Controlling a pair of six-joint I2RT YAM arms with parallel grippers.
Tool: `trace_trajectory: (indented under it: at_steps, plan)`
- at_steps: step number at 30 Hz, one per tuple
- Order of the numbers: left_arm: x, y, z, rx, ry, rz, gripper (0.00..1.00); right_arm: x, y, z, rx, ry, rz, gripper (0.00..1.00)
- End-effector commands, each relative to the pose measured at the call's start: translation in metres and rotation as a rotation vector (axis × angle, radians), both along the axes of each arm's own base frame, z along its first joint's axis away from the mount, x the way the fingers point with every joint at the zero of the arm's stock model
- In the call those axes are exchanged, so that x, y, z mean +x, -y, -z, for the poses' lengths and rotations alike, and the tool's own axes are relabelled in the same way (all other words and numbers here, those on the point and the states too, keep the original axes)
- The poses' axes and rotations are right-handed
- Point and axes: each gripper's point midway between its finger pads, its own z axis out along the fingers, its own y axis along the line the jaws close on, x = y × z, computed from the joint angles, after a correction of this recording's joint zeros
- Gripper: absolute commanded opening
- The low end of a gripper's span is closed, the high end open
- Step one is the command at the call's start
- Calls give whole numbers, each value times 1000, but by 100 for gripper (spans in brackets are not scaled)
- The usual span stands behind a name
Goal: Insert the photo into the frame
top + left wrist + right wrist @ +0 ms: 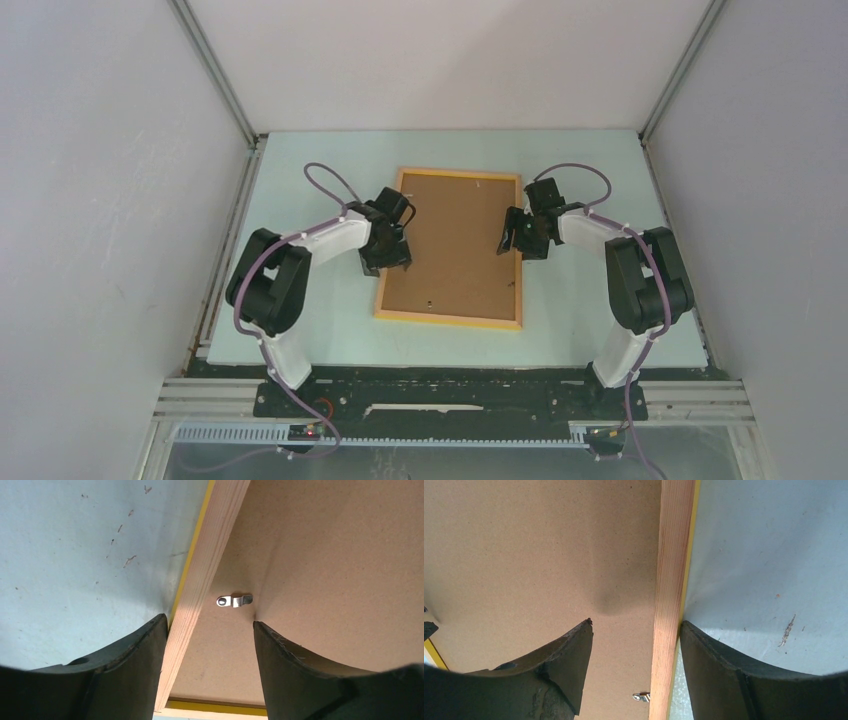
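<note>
Top external view shows the frame [448, 318] lying flat between the two arms, its long axis running away from their bases, with the brown backing board [455, 240] filling it. The photo isn't in sight from any camera; if it is under that board, I can't tell.

The left gripper [209, 622] stands spread wide over the left rail, one finger out over the table [75, 555], the other over the board, holding nothing. The right gripper [636, 624] straddles the opposite rail the same way, also empty and parted.

A small metal turn-clip [234, 601] lies just ahead of the left fingertips, nearer the inner finger, pointing across the rail. A second clip [641, 696] sits back toward the right wrist. I'd judge the left hand is better placed to work its clip.
</note>
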Motion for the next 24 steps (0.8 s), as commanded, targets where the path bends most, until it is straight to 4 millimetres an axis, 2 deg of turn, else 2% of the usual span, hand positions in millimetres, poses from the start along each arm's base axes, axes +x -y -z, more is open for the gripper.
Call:
trace_trajectory:
  at_steps: [1,6,13,21,24]
  plan:
    - [1,-5,-10,18,82,120,66,-7,-11,1,24,-5,-47,72]
    - [5,-13,-4,70,90,126,62,-8,-13,2,25,-9,-49,72]
    - [16,-11,3,77,111,110,66,-8,-13,4,21,-12,-51,71]
    - [24,-12,9,79,129,44,51,-10,-15,5,27,-16,-58,71]
    - [25,-13,14,56,134,10,48,-9,-16,4,26,-11,-62,71]
